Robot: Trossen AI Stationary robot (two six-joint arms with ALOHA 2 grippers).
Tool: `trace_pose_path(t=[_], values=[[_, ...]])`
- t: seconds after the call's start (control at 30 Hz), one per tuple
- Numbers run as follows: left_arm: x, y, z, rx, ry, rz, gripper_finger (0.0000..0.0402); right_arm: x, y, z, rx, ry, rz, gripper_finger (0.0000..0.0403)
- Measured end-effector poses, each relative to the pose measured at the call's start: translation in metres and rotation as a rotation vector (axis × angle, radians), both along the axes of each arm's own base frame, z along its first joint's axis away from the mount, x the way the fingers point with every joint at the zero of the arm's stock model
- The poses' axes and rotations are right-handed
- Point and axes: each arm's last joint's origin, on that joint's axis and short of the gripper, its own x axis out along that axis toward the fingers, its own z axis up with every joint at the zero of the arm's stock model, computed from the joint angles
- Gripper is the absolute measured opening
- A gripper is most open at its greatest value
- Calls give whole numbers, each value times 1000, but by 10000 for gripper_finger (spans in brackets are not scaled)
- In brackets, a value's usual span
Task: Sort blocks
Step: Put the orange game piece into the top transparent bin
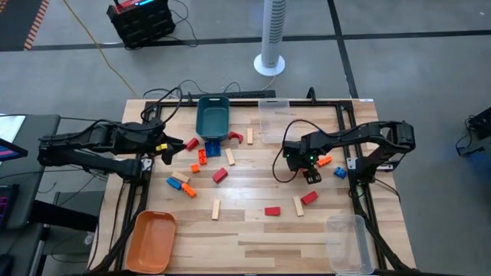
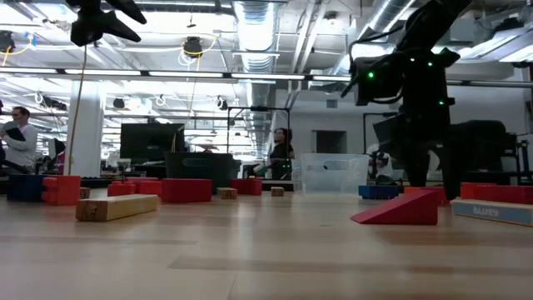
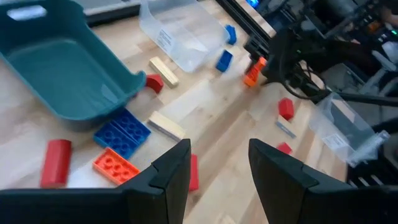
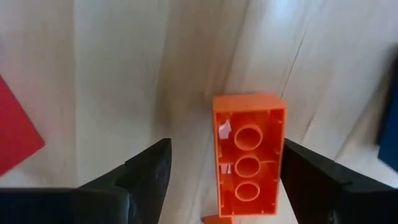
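Observation:
The blocks lie scattered over the middle of the table: red bricks (image 1: 220,175), wood sticks (image 1: 216,209), a blue plate (image 1: 213,147) and small orange pieces (image 1: 198,165). My right gripper (image 4: 227,180) is open and low over the table's right part. An orange brick (image 4: 249,158) lies hollow side up between its fingers, nearer one of them. Another orange brick (image 1: 324,160) shows in the high view beside the right gripper (image 1: 311,167). My left gripper (image 3: 214,168) is open and raised above the table's left side (image 1: 167,147), holding nothing.
A teal bin (image 1: 212,116) and a clear bin (image 1: 275,119) stand at the far edge. An orange bin (image 1: 151,239) sits at the near left corner and another clear bin (image 1: 347,241) at the near right. A blue block (image 1: 340,172) lies close to the right gripper.

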Motion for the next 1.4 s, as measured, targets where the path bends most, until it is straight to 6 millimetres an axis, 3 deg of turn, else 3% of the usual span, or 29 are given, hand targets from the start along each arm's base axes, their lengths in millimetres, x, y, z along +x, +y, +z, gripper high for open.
trace_pose_path(t=[0.17, 0.33, 0.43, 0.53, 0.73, 0.83, 0.93, 1.13, 1.4], values=[[0, 0, 0, -1, -1, -1, 158, 0, -1, -1, -34, -8, 0, 246], [0, 0, 0, -2, 0, 0, 158, 2, -1, 1, -35, -11, -11, 143], [0, 0, 0, -2, -1, 0, 158, 11, -2, 13, 26, -51, -37, 76], [0, 0, 0, -3, -1, 0, 158, 25, -6, 36, 66, -143, -55, 38], [0, 0, 0, -3, -2, 1, 158, 61, -31, 101, 9, -469, -130, 49], [0, 0, 0, -3, -2, 1, 158, 75, -50, 120, -35, -591, -171, 56], [0, 0, 0, -3, -3, 1, 158, 85, -73, 113, -71, -589, -231, 57], [0, 0, 0, -30, -10, 2, 158, 96, -113, 78, -93, -356, -287, 58], [0, -1, 0, -57, -12, -22, 158, 103, -138, 85, -87, -355, -287, 58]])
